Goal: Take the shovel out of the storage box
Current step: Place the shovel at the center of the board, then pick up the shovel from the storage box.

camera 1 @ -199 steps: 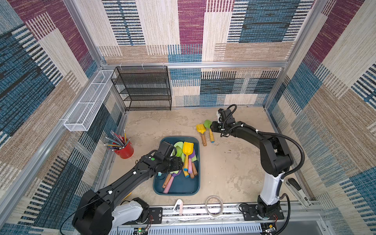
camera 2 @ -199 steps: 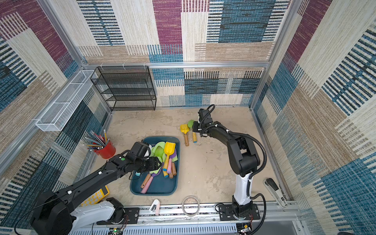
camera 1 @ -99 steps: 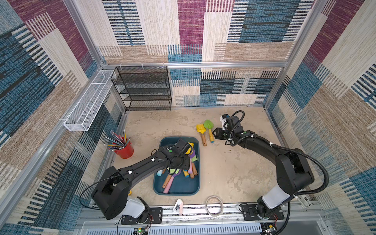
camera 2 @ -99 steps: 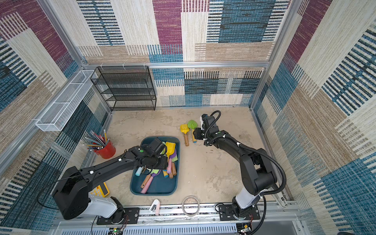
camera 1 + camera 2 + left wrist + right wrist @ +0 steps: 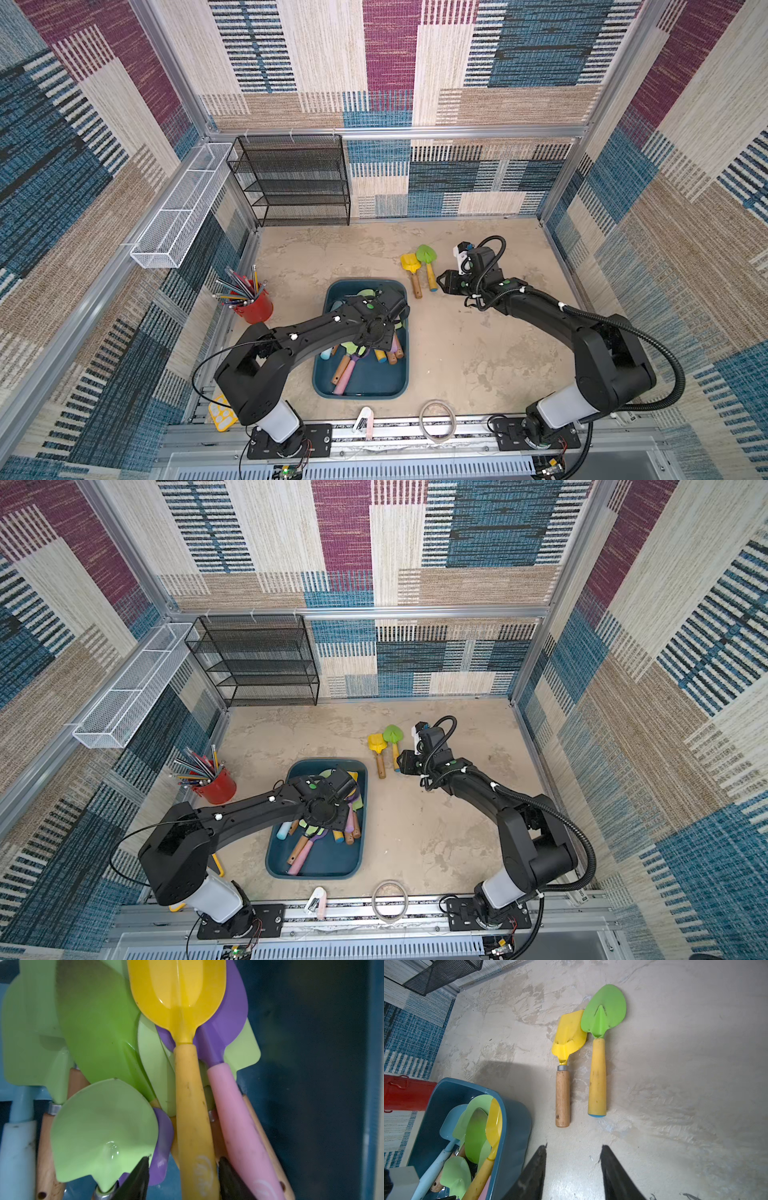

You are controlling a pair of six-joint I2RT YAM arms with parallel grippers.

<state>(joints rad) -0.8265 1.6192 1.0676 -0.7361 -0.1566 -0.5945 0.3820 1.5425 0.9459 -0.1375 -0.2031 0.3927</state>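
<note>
The storage box (image 5: 360, 393) is a dark teal tub at the front centre, holding several shovels with green, purple, yellow and pale blue blades. My left arm's wrist (image 5: 376, 328) hangs over it and hides most of them in both top views. In the left wrist view my left gripper (image 5: 184, 1160) is open astride the yellow handle of the yellow shovel (image 5: 178, 991). One fingertip (image 5: 223, 1164) is against the handle. A gap remains at the opposite fingertip. My right gripper (image 5: 573, 1147) is open and empty above bare floor, right of the box (image 5: 512, 1126).
Two shovels lie side by side on the floor: a yellow-bladed one (image 5: 411, 270) and a green-bladed one (image 5: 428, 266). A red cup of pencils (image 5: 253, 305) stands left of the box. A black mesh rack (image 5: 291, 183) and white wire basket (image 5: 178, 212) stand at the back left.
My left arm reached further over the box, and its jaws narrowed around the yellow handle. My right gripper drew back from the two floor shovels toward the front.
</note>
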